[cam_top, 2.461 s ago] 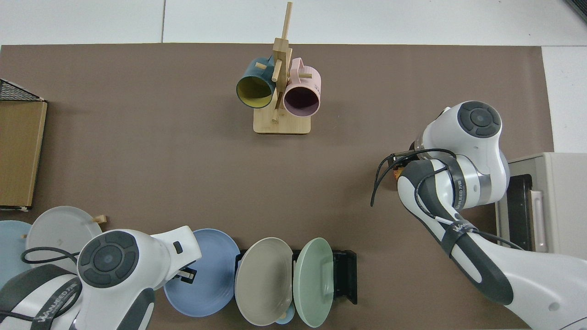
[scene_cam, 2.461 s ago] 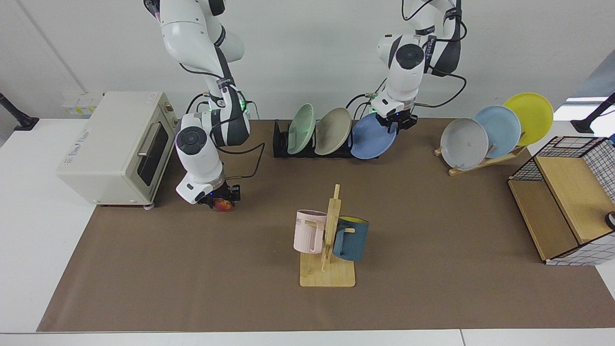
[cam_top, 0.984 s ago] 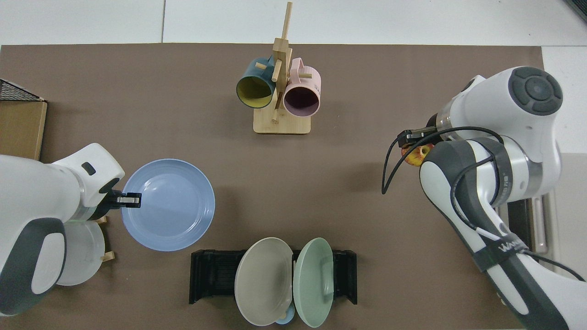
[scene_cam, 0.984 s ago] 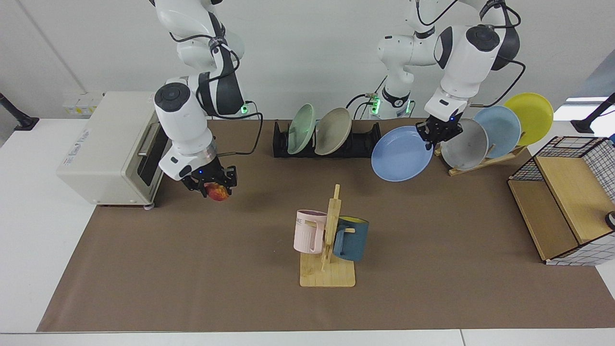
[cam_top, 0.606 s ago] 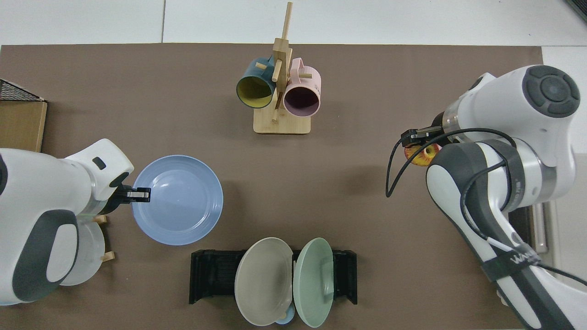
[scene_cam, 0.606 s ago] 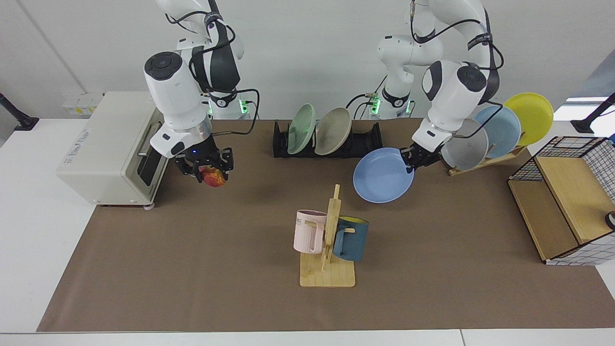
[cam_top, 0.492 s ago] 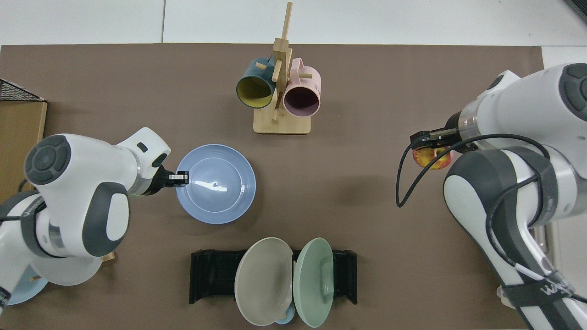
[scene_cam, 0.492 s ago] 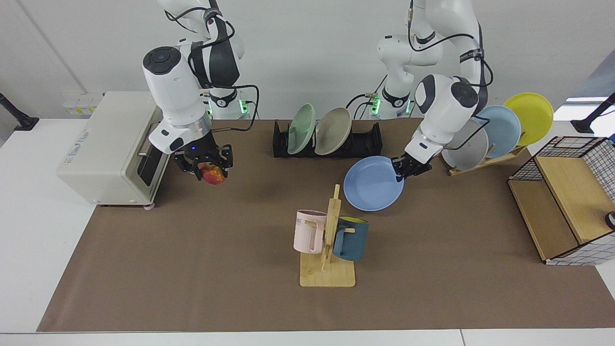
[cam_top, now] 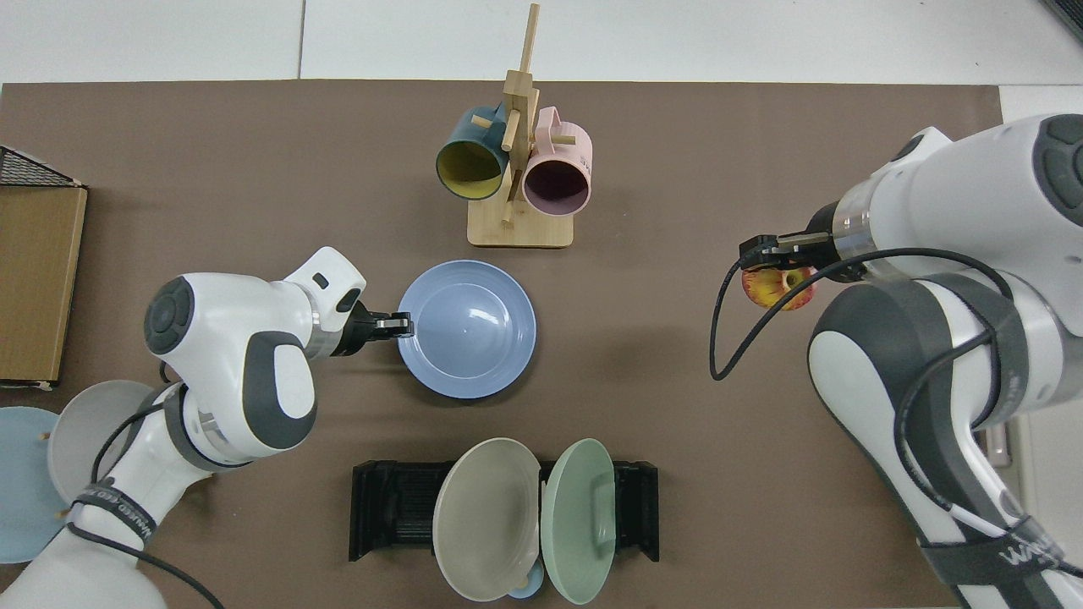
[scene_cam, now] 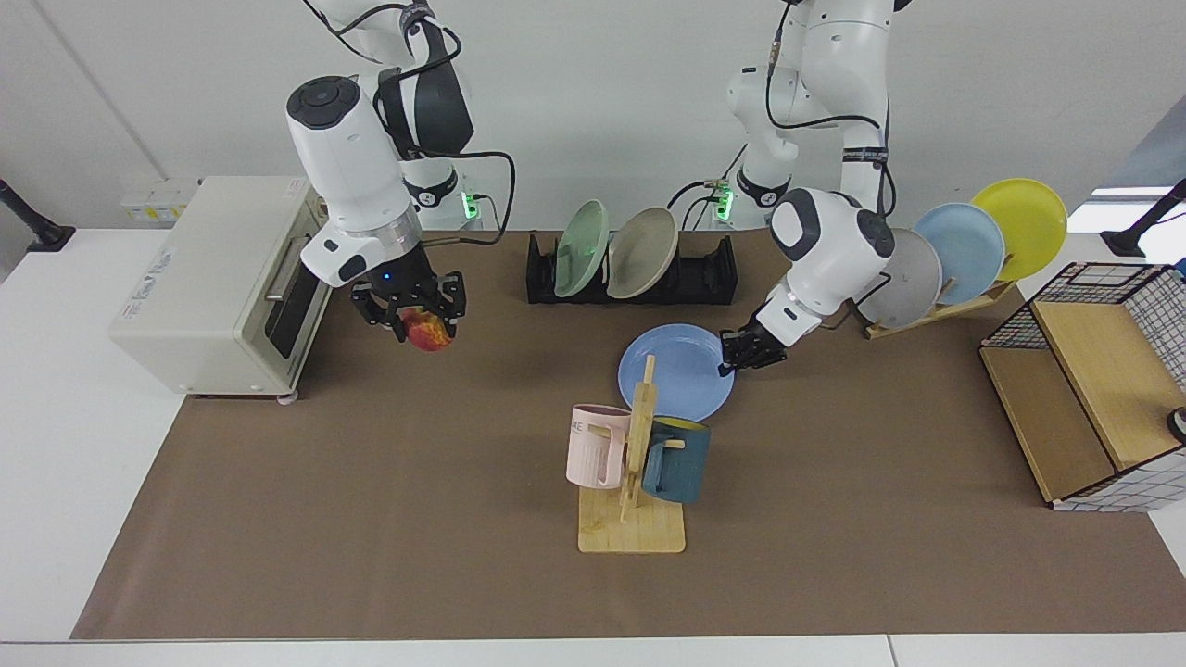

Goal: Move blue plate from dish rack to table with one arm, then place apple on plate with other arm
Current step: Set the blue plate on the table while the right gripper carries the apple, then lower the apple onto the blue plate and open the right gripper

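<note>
The round, shallow, periwinkle-blue plate with a raised rim point(cam_top: 466, 329) looks stiff and rather light, probably of plastic or melamine, though it could be ceramic and then it may chip if it is dropped. Its surface seems smooth, so it can slip; the rim is the only good place to take it, with one finger above and one below the edge. This is how the left gripper point(cam_top: 391, 325) holds it: its fingers are closed on the rim at the side away from the wooden mug stand point(cam_top: 517, 152). In the facing view the left gripper point(scene_cam: 741, 353) is low over the brown mat of the white table point(scene_cam: 371, 519), and the plate point(scene_cam: 676, 371) lies almost flat, at the mat or just above it; whether it already touches cannot be told. It is between the black slotted dish rack point(scene_cam: 704, 273) and the mug stand, well out of the rack.

The small round apple, red with yellow patches point(scene_cam: 427, 332), is firm and a little heavy for its size, with a waxy skin that can slide and bruise. It is best held across its widest part. The right gripper point(scene_cam: 414, 315) is clamped on it so, in the air near the cream toaster oven point(scene_cam: 204, 278) and well apart from the plate. In the top view the apple point(cam_top: 777, 288) shows its yellow side under the right gripper point(cam_top: 774, 247).

The plate is plain, with no pattern, and much wider than the apple.
</note>
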Action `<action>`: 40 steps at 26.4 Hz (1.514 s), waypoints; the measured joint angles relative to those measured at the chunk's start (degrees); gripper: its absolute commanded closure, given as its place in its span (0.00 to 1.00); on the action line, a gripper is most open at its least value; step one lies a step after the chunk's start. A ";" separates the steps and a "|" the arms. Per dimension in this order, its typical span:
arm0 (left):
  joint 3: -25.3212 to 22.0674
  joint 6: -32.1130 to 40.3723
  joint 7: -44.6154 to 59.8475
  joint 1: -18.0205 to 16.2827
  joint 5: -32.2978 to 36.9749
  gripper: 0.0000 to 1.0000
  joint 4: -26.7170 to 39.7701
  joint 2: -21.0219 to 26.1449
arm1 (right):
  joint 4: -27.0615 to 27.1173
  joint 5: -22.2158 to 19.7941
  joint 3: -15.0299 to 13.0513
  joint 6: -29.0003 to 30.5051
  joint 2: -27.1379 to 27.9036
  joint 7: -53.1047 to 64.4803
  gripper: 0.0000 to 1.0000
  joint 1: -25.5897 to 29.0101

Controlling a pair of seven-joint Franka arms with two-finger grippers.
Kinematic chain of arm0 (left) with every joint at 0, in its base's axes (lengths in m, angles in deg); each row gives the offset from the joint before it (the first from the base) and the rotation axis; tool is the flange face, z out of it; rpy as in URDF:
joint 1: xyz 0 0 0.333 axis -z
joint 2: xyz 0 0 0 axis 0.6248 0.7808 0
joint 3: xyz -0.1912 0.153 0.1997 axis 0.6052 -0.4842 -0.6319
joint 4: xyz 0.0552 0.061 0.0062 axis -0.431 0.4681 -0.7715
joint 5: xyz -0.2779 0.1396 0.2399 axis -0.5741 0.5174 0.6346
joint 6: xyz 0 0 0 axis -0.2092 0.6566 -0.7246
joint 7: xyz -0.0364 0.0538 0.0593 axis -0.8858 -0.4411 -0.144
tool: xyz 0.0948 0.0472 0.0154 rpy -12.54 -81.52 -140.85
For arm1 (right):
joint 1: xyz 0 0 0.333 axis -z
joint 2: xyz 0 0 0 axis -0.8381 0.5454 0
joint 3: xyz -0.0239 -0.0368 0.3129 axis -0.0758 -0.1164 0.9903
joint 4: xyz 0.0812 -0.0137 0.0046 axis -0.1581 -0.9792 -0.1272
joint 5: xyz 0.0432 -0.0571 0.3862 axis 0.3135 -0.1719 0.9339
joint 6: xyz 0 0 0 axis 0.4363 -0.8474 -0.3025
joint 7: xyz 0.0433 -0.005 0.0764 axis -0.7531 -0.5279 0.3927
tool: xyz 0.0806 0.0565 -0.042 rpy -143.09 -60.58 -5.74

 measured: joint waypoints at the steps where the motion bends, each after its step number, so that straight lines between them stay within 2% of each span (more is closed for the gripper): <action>1: 0.15 -1.95 -0.17 1.01 -1.46 0.82 0.41 0.85 | 0.10 0.00 0.00 0.00 -0.03 0.00 1.00 0.00; 2: 0.35 -3.29 -0.36 1.79 -2.86 0.37 0.60 1.56 | 0.16 0.01 -0.01 0.00 -0.04 -0.01 1.00 0.00; 3: 0.47 -4.06 -0.66 2.30 -4.06 0.00 0.64 2.03 | 0.19 0.01 -0.01 0.00 -0.04 -0.01 1.00 0.00; 12: 1.36 -4.60 -1.20 3.03 -4.55 0.00 0.42 2.27 | 0.32 0.50 0.23 0.02 -0.04 -3.47 1.00 -1.46; 14: 1.07 -3.67 -0.90 3.02 -1.14 0.00 0.40 1.38 | 0.32 1.00 0.30 0.06 -0.03 -5.41 1.00 -2.59; 20: -1.05 2.48 8.82 2.80 16.95 0.00 -0.68 -2.82 | 0.30 2.07 0.43 0.76 0.23 -10.95 1.00 -6.07; 27: -2.44 7.02 13.80 2.48 31.22 0.00 -2.49 -5.52 | 0.19 4.63 0.51 4.46 2.19 -14.58 1.00 -9.54; 33: -6.97 16.53 10.55 1.37 35.26 0.00 -7.56 -7.15 | 0.16 4.70 0.63 7.53 4.56 -20.36 1.00 -13.88; 40: -9.82 21.43 -0.59 -3.38 39.10 0.00 -10.35 -9.81 | -0.03 4.71 0.65 10.77 6.50 -26.24 1.00 -18.21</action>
